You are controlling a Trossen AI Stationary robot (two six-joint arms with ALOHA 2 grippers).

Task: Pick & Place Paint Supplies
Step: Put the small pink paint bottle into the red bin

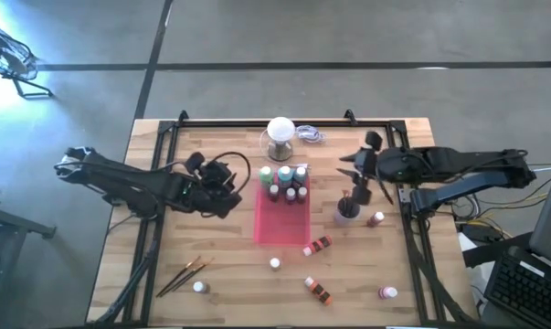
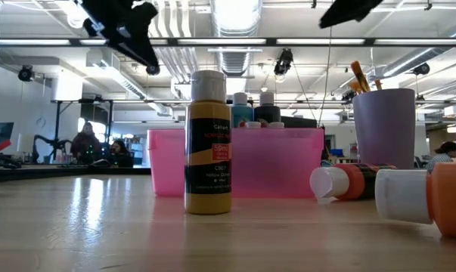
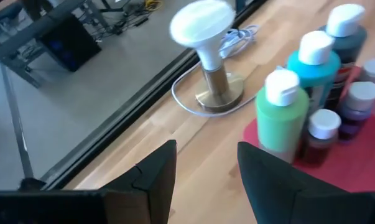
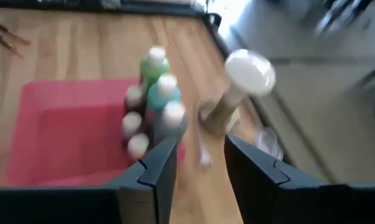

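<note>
On the pale wooden worktop, a flat pink rectangular tray sits at the centre of the high view. At its upper end stands a cluster of white-capped paint bottles: a green bottle, a teal bottle, a darker teal bottle and small dark bottles. Just above the tray stands a white ball-topped stand on a round base.

The left pincer hangs left of the tray's upper end, near the green bottle but apart from it; in its wrist view the two dark fingers are spread with bare wood between them, pinching nothing. The right pincer hangs right of the tray, above a lilac cup with brushes in it; its fingers also stand apart and empty, the bottle cluster ahead of them.

Loose supplies lie in the lower part of the frame, well apart from both pincers: two thin brown-handled brushes at lower left, a small white-capped bottle beside them, an upright ochre bottle, orange bottles lying down, and pinkish bottles at the right.
</note>
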